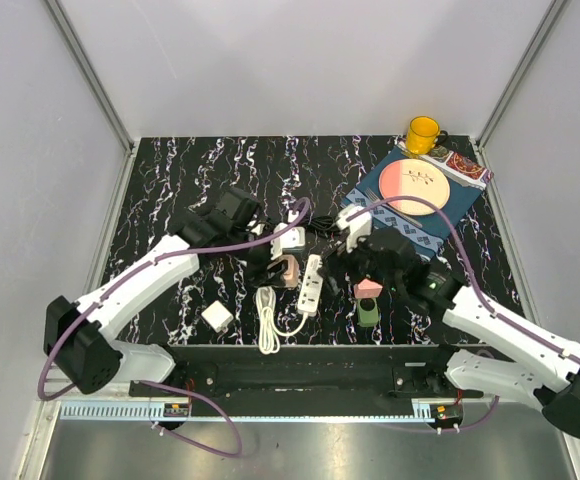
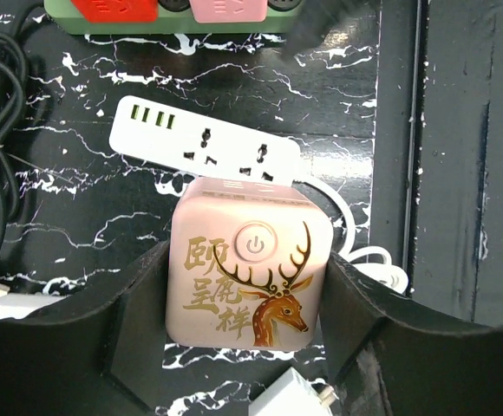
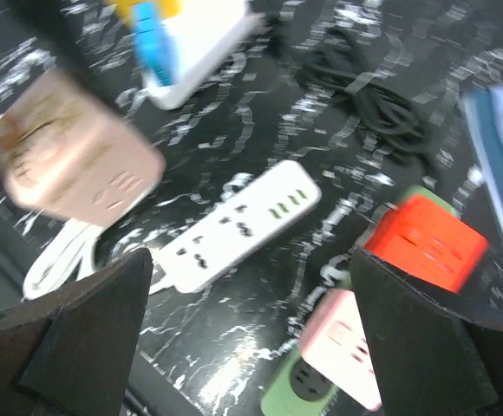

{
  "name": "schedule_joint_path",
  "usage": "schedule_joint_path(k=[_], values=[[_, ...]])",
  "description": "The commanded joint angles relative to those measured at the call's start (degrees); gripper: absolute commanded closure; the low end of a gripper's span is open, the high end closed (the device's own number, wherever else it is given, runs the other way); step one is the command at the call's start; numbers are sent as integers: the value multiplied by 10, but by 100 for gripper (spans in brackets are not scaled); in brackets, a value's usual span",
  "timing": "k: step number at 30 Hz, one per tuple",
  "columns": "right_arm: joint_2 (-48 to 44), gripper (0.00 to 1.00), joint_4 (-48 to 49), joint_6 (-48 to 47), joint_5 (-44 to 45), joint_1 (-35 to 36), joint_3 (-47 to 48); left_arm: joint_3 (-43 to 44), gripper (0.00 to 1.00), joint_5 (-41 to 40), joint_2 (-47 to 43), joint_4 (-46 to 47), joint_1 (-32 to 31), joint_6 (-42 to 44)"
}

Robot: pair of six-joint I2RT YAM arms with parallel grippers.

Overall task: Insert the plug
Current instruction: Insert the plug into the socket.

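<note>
A pink cube socket (image 2: pixel 250 277) with a gold deer print and a round power button sits between my left gripper's (image 2: pixel 247 257) fingers, which press both of its sides. In the top view the cube (image 1: pixel 286 271) lies just left of a white power strip (image 1: pixel 311 283). The strip (image 2: pixel 208 152) shows two sockets and green USB ports. A white plug part (image 2: pixel 290 394) with a metal prong lies just below the cube. My right gripper (image 3: pixel 250 269) is open and empty, hovering over the strip (image 3: pixel 243 221); its view is blurred. In the top view it (image 1: pixel 362 258) is right of the strip.
A green strip (image 1: pixel 368 314) carrying a pink block (image 3: pixel 342 342) and a red block (image 3: pixel 425 238) lies right of the white strip. A coiled white cable (image 1: pixel 267 322), a white adapter (image 1: pixel 215 317) and a black cable (image 3: pixel 369 95) lie around. A plate (image 1: pixel 417 186) and yellow mug (image 1: pixel 422 133) stand far right.
</note>
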Motion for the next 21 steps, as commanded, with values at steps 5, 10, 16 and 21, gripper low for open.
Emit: schedule_joint_path(k=[5, 10, 16, 21], values=[[-56, 0, -78, 138, 103, -122, 28, 29, 100, 25, 76, 61, -35, 43], [-56, 0, -84, 156, 47, -186, 15, 58, 100, 17, 134, 60, -41, 48], [-63, 0, -85, 150, 36, -197, 4, 85, 100, 7, 188, 60, -52, 60], [-78, 0, -83, 143, 39, -200, -6, 107, 100, 7, 224, 66, -54, 65]])
